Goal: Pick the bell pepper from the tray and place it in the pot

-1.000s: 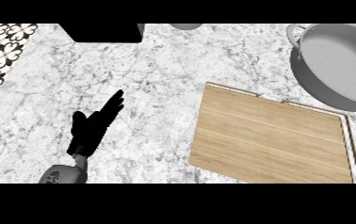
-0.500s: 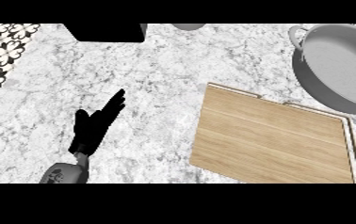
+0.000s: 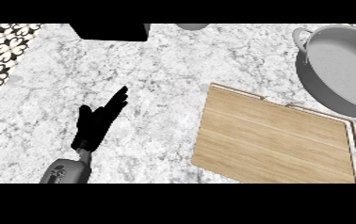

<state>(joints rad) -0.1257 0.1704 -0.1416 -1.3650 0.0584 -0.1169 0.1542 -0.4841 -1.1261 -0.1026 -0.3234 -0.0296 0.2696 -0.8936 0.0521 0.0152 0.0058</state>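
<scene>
While flat and open, left hand (image 3: 96, 123) well apart from tray (image 3: 274, 136), pepper seemingly unseen.

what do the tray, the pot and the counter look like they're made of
Tray: looks like light wood, matte, with straight grain lines along it. Pot: grey metal by its look, dull sheen, with a loop handle. Counter: seems marble or similar stone, white with grey veining.

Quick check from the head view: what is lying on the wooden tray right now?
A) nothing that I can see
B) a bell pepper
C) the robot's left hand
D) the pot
A: the wooden tray shows only bare wood, with no bell pepper in view; the pot sits beyond its far right corner, and the left hand is open over the marble counter.
</scene>
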